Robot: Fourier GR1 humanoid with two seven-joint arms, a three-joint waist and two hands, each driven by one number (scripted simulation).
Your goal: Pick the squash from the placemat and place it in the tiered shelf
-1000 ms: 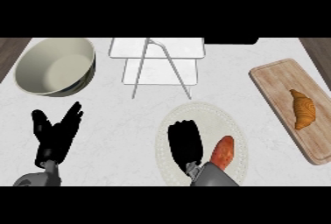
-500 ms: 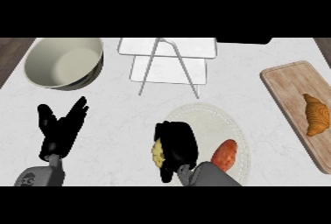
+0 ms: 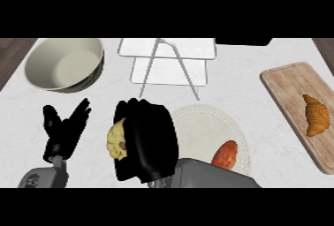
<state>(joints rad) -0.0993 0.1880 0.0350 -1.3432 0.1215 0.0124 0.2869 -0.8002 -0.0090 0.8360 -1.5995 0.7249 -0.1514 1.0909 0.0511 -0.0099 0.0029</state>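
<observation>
The right hand (image 3: 145, 140) sits at the view's six o'clock, its black fingers curled round the squash (image 3: 117, 140), a pale yellow, ribbed, rounded thing that peeks out along the hand's nine o'clock edge. Most of it is hidden behind the palm, so how fully it is enclosed cannot be told. The squash looks lifted clear of the placemat (image 3: 207, 128), a round, off-white mat with a scalloped, woven-looking rim, lying just to the hand's three o'clock.

The step in hand looks like the carry to the cream bowl, beside the shelf (image 3: 171, 62), which stands at twelve o'clock: white flat tiers held by thin grey metal legs that slope outward. To do it well, the hand would best travel toward ten o'clock with the squash held level, high enough to pass over the bowl's rim, and steer clear of the slanted legs. The squash's ridged skin should give the fingers some purchase, though its round body could roll once released, so lowering it into the bowl before opening seems wise.

An orange-red, smooth, oblong vegetable (image 3: 225, 154) lies on the mat's five o'clock side. A wide, glossy cream bowl (image 3: 64, 64) sits at ten o'clock. A pale wooden board (image 3: 295, 90) at three o'clock bears a golden croissant (image 3: 316, 115). The left hand (image 3: 64, 128) rests open at eight o'clock, fingers up.
</observation>
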